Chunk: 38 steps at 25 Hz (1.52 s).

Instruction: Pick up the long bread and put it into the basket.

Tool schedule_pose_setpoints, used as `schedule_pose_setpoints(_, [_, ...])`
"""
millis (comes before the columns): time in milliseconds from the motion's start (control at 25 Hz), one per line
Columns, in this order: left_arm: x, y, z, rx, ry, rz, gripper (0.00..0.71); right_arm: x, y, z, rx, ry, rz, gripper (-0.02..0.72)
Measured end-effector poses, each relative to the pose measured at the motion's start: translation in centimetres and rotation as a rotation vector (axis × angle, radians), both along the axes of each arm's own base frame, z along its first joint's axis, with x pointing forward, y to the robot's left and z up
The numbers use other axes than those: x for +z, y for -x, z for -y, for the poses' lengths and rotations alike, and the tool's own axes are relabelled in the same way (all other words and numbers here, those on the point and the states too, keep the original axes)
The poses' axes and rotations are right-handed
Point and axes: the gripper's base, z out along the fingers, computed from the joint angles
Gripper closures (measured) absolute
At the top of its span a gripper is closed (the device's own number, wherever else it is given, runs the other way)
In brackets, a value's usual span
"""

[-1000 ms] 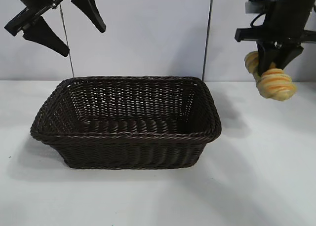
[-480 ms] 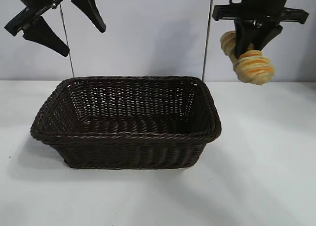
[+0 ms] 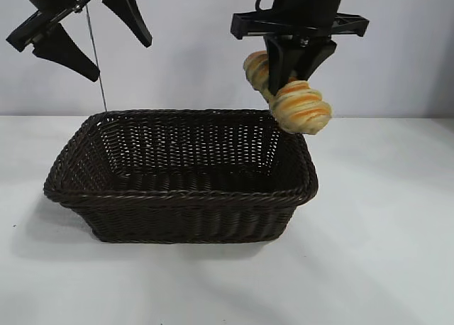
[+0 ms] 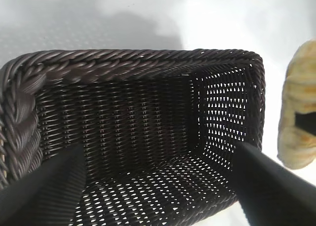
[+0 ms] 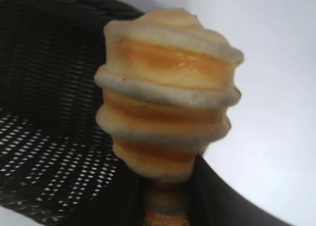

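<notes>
The long bread [image 3: 298, 106], pale tan with orange-brown stripes, hangs in the air above the right end of the dark woven basket [image 3: 181, 197]. My right gripper [image 3: 289, 76] is shut on its middle, and both ends stick out past the fingers. In the right wrist view the long bread [image 5: 168, 102] fills the centre, with the basket [image 5: 44, 152] below and beside it. My left gripper [image 3: 78, 34] stays raised and open above the basket's left end. In the left wrist view the basket [image 4: 138, 68] lies under those fingers, and the long bread [image 4: 298, 112] shows at the edge.
The basket stands on a white table [image 3: 383, 233], with a pale wall behind. A thin dark rod [image 3: 96, 55] runs down near the left arm. Open table surface lies to the right of the basket and in front of it.
My right gripper has carried the long bread leftward, from beyond the basket's right side to above its right end. The left arm has not moved.
</notes>
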Motion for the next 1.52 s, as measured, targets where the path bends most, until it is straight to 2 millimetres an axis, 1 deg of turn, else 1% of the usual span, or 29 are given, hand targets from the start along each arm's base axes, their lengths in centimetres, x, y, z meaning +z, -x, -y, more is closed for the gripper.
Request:
schedule_pose_setpoints(80, [0.0,0.0,0.0,0.000,0.000,0.000,0.123,-0.2,-0.1,-0.2,0.017,-0.012,0.004,0.524])
schedule_pose_setpoints(160, [0.0,0.0,0.0,0.000,0.000,0.000,0.123,-0.8,-0.3,-0.4,0.038,-0.008,-0.006,0.524])
schedule_pose_setpoints(520, [0.0,0.0,0.0,0.000,0.000,0.000,0.123,-5.7,-1.4,-1.4,0.065,0.004,-0.113,0.524])
schedule_pose_setpoints(720, [0.0,0.0,0.0,0.000,0.000,0.000,0.123,-6.5,-1.5,-1.7,0.060,-0.011,-0.135,0.519])
schedule_pose_setpoints(800, [0.0,0.0,0.0,0.000,0.000,0.000,0.123,-6.5,-1.5,-1.7,0.059,-0.013,-0.131,0.483])
schedule_pose_setpoints(880, [0.0,0.0,0.0,0.000,0.000,0.000,0.123,-6.6,-1.6,-1.7,0.059,-0.012,-0.132,0.427])
schedule_pose_setpoints(960, [0.0,0.0,0.0,0.000,0.000,0.000,0.123,-6.6,-1.6,-1.7,0.059,-0.011,-0.133,0.334])
schedule_pose_setpoints(1040, [0.0,0.0,0.0,0.000,0.000,0.000,0.123,-6.6,-1.6,-1.7,0.059,-0.011,-0.133,0.215])
schedule_pose_setpoints(1080, [0.0,0.0,0.0,0.000,0.000,0.000,0.123,-6.6,-1.6,-1.7,0.059,-0.011,-0.133,0.141])
schedule_pose_setpoints(1160, [0.0,0.0,0.0,0.000,0.000,0.000,0.123,-6.6,-1.6,-1.7,0.059,-0.011,-0.133,0.074])
schedule_pose_setpoints(1240, [0.0,0.0,0.0,0.000,0.000,0.000,0.123,-6.6,-1.6,-1.7,0.059,-0.011,-0.133,0.049])
schedule_pose_setpoints(1360, [0.0,0.0,0.0,0.000,0.000,0.000,0.123,-6.3,-1.5,-1.6,0.060,-0.013,-0.131,0.038])
schedule_pose_setpoints(1520, [0.0,0.0,0.0,0.000,0.000,0.000,0.123,-4.5,-1.4,-0.5,0.047,-0.020,-0.118,0.038])
